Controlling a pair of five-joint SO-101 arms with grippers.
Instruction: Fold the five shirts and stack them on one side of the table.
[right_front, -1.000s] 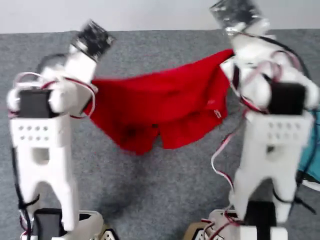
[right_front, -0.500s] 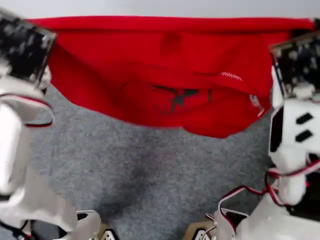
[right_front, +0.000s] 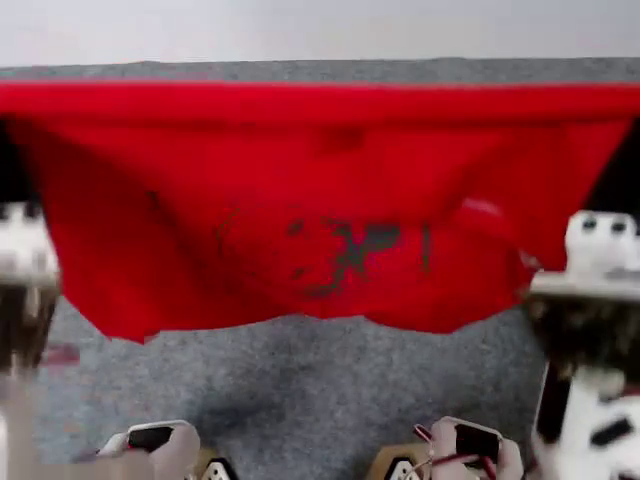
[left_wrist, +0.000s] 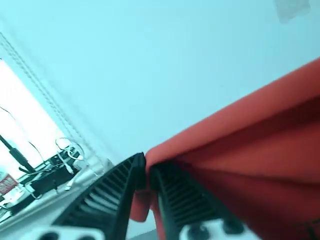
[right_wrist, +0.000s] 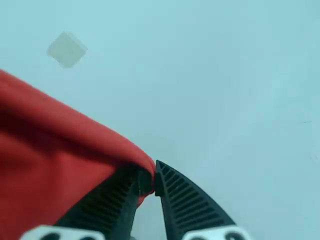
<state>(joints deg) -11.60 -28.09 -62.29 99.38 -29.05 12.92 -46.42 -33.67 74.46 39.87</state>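
A red shirt (right_front: 320, 200) with a dark print hangs stretched wide across the high view, lifted off the grey table (right_front: 330, 390). Its top edge runs straight from side to side and its lower hem droops unevenly. In the left wrist view my left gripper (left_wrist: 146, 170) is shut on one upper corner of the red shirt (left_wrist: 250, 150). In the right wrist view my right gripper (right_wrist: 149, 179) is shut on the other upper corner of the shirt (right_wrist: 55, 150). Both wrist cameras point up toward a pale wall or ceiling.
White arm bodies stand at the left edge (right_front: 25, 300) and the right edge (right_front: 590, 310) of the high view, with the arm bases (right_front: 160, 450) along the table's near edge. Grey table surface lies bare under the hanging shirt.
Both arms have raised the shirt high and pulled it wider. It went from a bunched drape low over the table to a taut sheet close to the camera.
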